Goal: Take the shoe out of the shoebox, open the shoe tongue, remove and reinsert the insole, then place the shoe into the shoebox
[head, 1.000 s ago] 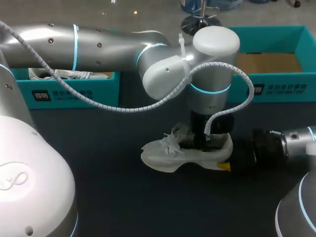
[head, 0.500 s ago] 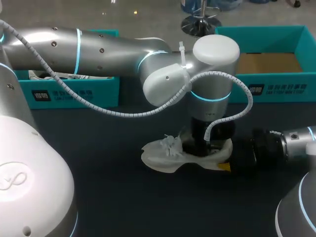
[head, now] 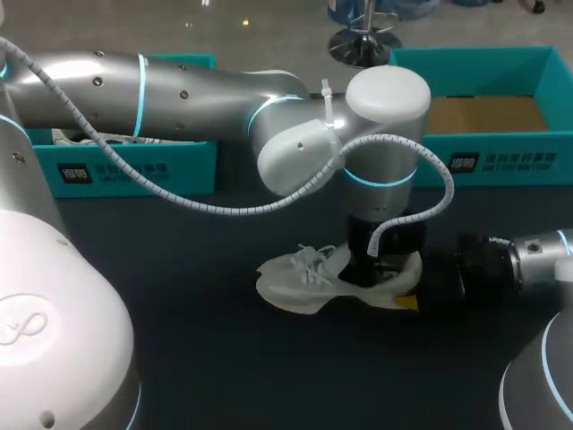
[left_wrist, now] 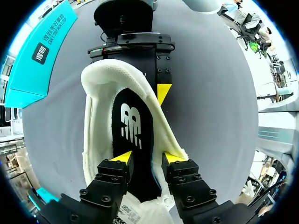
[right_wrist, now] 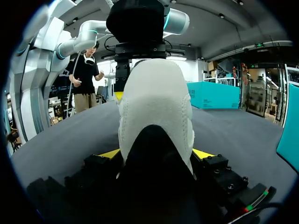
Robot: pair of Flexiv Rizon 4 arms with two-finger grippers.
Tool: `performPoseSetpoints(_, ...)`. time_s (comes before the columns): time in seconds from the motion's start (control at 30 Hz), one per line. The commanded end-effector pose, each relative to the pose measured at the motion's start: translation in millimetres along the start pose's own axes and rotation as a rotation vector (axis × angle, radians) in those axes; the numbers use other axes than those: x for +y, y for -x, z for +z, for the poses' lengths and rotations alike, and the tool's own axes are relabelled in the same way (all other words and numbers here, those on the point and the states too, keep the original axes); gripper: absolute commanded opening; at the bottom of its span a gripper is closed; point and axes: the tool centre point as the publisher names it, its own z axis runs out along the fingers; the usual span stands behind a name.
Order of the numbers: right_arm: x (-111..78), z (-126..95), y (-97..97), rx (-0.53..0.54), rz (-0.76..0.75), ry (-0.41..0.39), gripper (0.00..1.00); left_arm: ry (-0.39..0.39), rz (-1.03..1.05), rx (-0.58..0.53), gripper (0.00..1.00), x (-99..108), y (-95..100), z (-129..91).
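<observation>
A white shoe [head: 300, 282] lies on the dark table, toe to the left. My left arm reaches over it from above, and my left gripper [left_wrist: 147, 158] stands open inside the shoe's mouth. Its yellow tips are just above the black insole [left_wrist: 133, 126], which lies flat in the shoe [left_wrist: 100, 93]. My right gripper [head: 412, 291] comes in from the right and is shut on the heel. In the right wrist view the heel of the shoe [right_wrist: 156, 102] fills the space between that gripper's fingers [right_wrist: 156, 154].
A teal shoebox [head: 134, 166] at the back left holds another white shoe [head: 107, 137]. A second teal shoebox [head: 501, 152] at the back right shows its cardboard floor. Dark table surface lies in front of the shoe.
My left gripper's fingers have parted inside the shoe. The left wrist has sunk a little and the shoe's laces and tongue sit lower. The right arm has kept still.
</observation>
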Motion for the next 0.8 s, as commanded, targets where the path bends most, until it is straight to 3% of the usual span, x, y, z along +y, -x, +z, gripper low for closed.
performPoseSetpoints(0.03, -3.2, 3.3, 1.4, -0.001, 0.001, -0.003, 0.0, 0.005, 0.011, -0.037, 0.38, -3.5, -3.1, 14.2)
performPoseSetpoints(0.2, -3.2, 3.3, 1.4, -0.001, 0.001, -0.003, 0.0, 0.012, 0.03, -0.079, 0.43, -7.0, 0.4, 36.1)
performPoseSetpoints(0.3, -3.2, 3.3, 1.4, -0.001, 0.001, -0.003, 0.0, 0.007, 0.031, -0.087, 0.38, -7.4, 2.6, 44.7)
performPoseSetpoints(0.33, -3.2, 3.3, 1.4, -0.001, 0.001, -0.003, 0.0, 0.01, 0.028, -0.093, 0.29, -7.3, 3.0, 46.0)
performPoseSetpoints(0.37, -3.2, 3.3, 1.4, -0.001, 0.001, -0.003, 0.0, 0.011, 0.027, -0.095, 0.0, -7.4, 3.2, 46.6)
performPoseSetpoints(0.8, -3.2, 3.3, 1.4, -0.001, 0.001, -0.003, 0.0, 0.032, 0.034, -0.131, 0.0, -6.0, 2.2, 38.6)
